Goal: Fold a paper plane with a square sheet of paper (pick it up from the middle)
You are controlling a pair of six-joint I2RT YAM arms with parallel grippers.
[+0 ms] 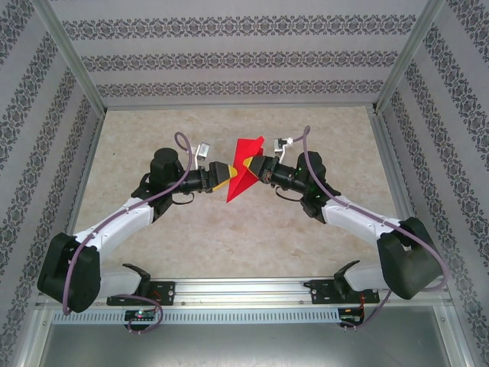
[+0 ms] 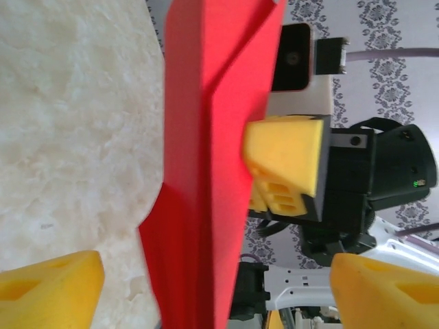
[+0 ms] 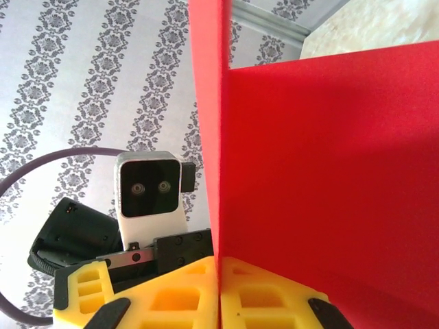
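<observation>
Pinching the creased square sheet of paper (image 1: 245,167) between pressed-together fingers, the right gripper (image 3: 219,288) holds it aloft between the spread fingers of the left gripper (image 1: 221,177), apparently mid-fold, so next the left should close on the sheet just beside that pinch.

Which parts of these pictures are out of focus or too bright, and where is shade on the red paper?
Left wrist view: the red paper is soft-edged close to the lens, the left fingers are blurred, the table glares pale. Right wrist view: uneven shade across the paper, wallpaper sharp. Top view: even light, all sharp.
</observation>
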